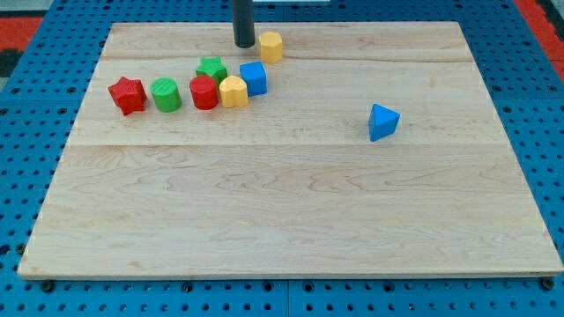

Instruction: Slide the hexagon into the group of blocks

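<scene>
The yellow hexagon [270, 46] sits near the view's top, right of centre-left. My tip [244, 45] stands just to its left, very close or touching. Below lies a group of blocks: a red star [128, 95], a green cylinder [166, 94], a red cylinder [204, 92], a green star [211, 69], a yellow heart-like block [233, 91] and a blue cube [254, 77]. The hexagon is a short gap above and right of the blue cube.
A blue triangle [382, 121] lies alone at the view's right. The wooden board [291, 211] rests on a blue pegboard surface; its top edge runs just above my tip.
</scene>
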